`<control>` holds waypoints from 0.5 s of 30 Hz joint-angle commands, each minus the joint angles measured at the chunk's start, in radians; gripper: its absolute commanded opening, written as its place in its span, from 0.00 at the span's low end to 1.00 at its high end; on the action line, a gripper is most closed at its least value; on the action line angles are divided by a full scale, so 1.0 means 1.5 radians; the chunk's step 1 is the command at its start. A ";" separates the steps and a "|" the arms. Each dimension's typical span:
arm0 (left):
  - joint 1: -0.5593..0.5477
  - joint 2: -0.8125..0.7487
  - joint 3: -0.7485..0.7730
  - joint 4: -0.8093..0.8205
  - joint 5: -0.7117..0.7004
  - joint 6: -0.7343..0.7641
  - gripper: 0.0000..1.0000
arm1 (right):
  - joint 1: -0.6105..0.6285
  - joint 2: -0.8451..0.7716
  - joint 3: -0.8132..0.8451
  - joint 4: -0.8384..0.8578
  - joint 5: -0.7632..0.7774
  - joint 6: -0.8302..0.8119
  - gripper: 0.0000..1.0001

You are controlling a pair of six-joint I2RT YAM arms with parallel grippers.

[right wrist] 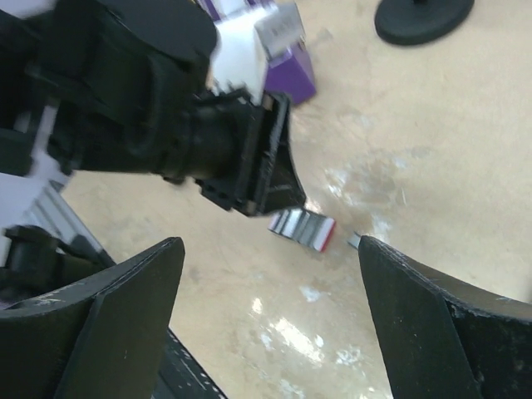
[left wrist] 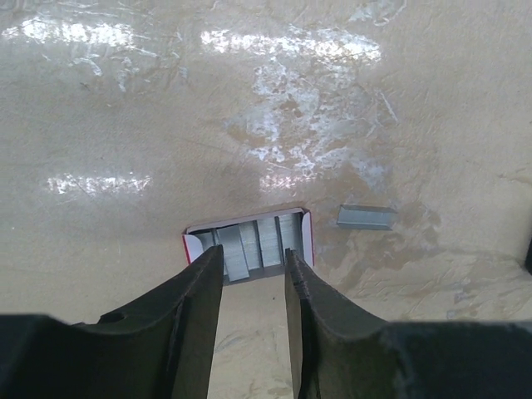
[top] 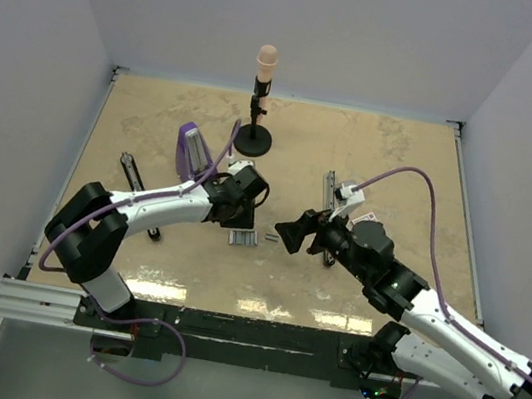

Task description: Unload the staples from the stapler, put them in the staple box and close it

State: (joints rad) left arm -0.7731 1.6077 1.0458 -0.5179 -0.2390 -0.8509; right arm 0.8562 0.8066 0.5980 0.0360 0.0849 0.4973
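A short silver strip of staples (left wrist: 366,217) lies loose on the table, just right of a small red-and-white box (left wrist: 249,245) holding more strips. My left gripper (left wrist: 253,258) hovers over the box's edge, its fingers apart with nothing between them. From above, the left gripper (top: 240,218) is just behind the box (top: 243,238), to the left of the loose strip (top: 271,238). My right gripper (top: 287,233) hangs wide open and empty just right of the strip. The stapler (top: 329,191), a slim grey and black bar, lies behind the right arm, its near end hidden.
A purple object (top: 190,152) stands behind the left arm. A black round-based stand (top: 254,137) with a peach top is at the back centre. A slim black bar (top: 137,184) lies at the left. A small pink-and-white card (top: 369,218) sits by the right arm.
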 commanded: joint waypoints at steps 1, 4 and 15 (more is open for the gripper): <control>0.035 -0.044 -0.023 0.010 0.001 0.024 0.41 | -0.001 0.087 0.012 0.010 0.010 -0.022 0.87; 0.083 -0.099 -0.059 0.031 0.029 0.046 0.41 | -0.001 0.146 0.036 -0.002 0.015 -0.037 0.82; 0.243 -0.249 -0.189 0.112 0.212 0.103 0.44 | -0.012 0.423 0.156 -0.054 -0.005 -0.132 0.64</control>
State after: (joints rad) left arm -0.4339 1.2518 0.8093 -0.4145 -0.0387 -0.7395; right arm 0.8536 1.3739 0.7708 -0.0227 0.0872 0.3763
